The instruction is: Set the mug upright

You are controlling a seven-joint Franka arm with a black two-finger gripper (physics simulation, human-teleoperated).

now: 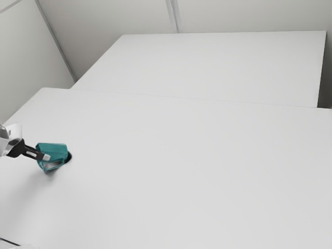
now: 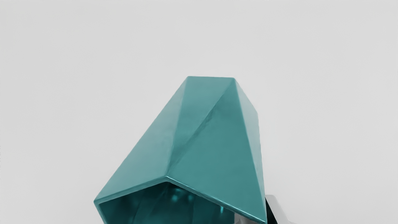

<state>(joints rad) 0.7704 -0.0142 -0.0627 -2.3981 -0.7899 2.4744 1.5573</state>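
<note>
My gripper (image 1: 46, 157) reaches in from the exterior view's left, with a pale fingertip against the teal mug (image 1: 54, 149). In the wrist view the faceted mug (image 2: 211, 140) lies tilted on its side, its open mouth towards my hand and its narrower end pointing away. The gripper (image 2: 265, 217) is shut on the mug's wall near the rim, one fingertip inside the mouth and the other outside. A small dark patch shows beside the mug's far end in the exterior view. Whether the mug touches the table cannot be told.
The white table (image 1: 181, 171) spreads out around the mug and on towards the exterior view's right. Another white surface (image 1: 207, 67) adjoins it behind, with pale walls beyond. A thin dark line runs at the exterior view's lower left corner.
</note>
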